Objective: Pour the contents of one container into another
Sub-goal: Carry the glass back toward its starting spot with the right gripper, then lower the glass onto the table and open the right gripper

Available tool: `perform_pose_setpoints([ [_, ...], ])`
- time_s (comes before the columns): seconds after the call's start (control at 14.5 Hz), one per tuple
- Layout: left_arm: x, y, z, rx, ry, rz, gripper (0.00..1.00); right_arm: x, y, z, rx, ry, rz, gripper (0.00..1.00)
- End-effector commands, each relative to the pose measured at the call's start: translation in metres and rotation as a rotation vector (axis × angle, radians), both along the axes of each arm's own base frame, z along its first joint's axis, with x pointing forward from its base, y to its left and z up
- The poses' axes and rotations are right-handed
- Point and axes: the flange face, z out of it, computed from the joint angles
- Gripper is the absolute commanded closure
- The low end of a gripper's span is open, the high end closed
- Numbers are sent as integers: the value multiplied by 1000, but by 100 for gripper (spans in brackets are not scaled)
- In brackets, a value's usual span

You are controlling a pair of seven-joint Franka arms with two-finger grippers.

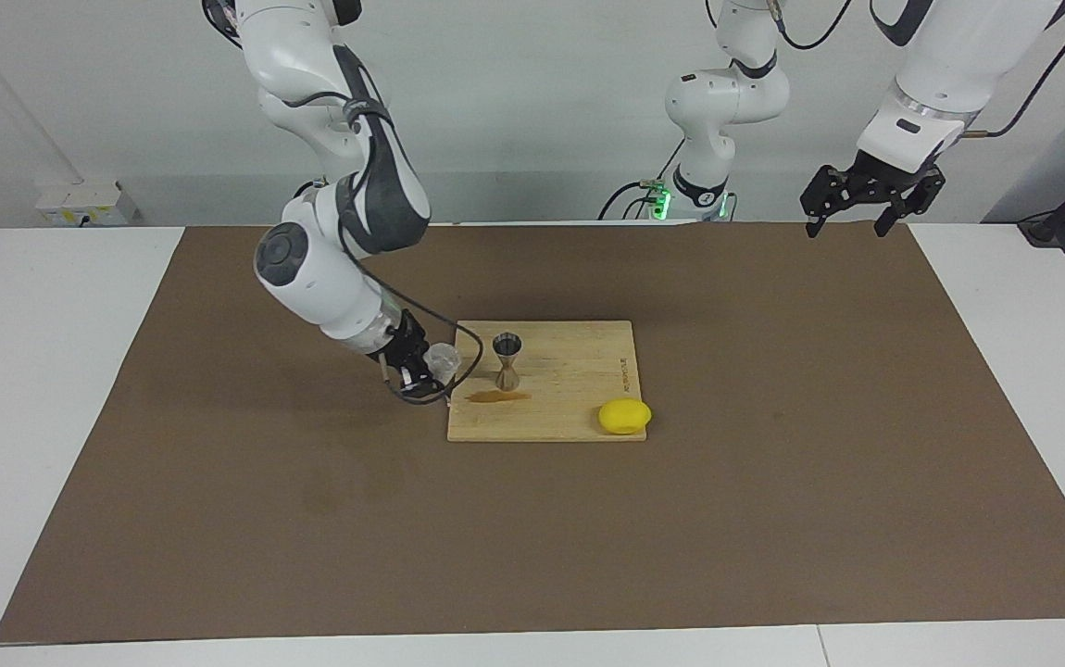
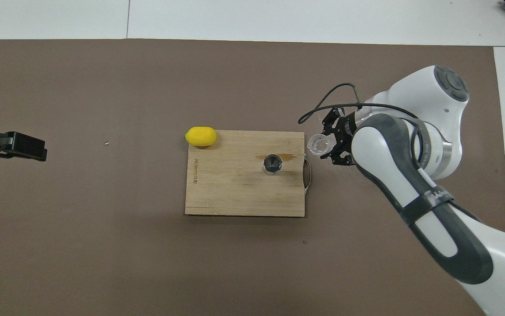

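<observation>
The small clear cup (image 1: 443, 359) (image 2: 319, 145) hangs in the air with my right gripper (image 1: 428, 368) (image 2: 329, 145) shut on it. It is over the brown mat just off the cutting board's edge, toward the right arm's end of the table, its mouth showing from above. The steel hourglass jigger (image 1: 507, 361) (image 2: 272, 163) stands upright on the wooden cutting board (image 1: 579, 371) (image 2: 235, 193), apart from the cup. My left gripper (image 1: 869, 202) (image 2: 17, 146) waits open, raised over the left arm's end of the mat.
A yellow lemon (image 1: 625, 416) (image 2: 200, 136) lies at the board's corner farther from the robots. A brown wet stain (image 1: 498, 396) (image 2: 285, 156) marks the board beside the jigger. The board's metal handle (image 2: 308, 175) sticks out below the cup.
</observation>
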Motion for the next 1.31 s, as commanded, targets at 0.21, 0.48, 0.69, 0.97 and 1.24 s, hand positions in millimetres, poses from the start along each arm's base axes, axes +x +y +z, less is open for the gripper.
perform_pose_setpoints([
  [0.21, -4, 2, -1, -9, 4, 10, 0, -14, -115, -49, 206, 1, -121, 100],
  [0.48, -4, 2, -1, -9, 4, 10, 0, -14, -177, -87, 290, 7, -109, 100],
  [0.69, -4, 2, -1, -9, 4, 10, 0, -15, -186, -99, 305, -5, -89, 100],
  [0.97, -4, 2, -1, -9, 4, 10, 0, -18, -189, -110, 302, -43, -34, 81],
  [1.24, -4, 2, -1, -9, 4, 10, 0, -20, -195, -115, 280, -56, -57, 53],
])
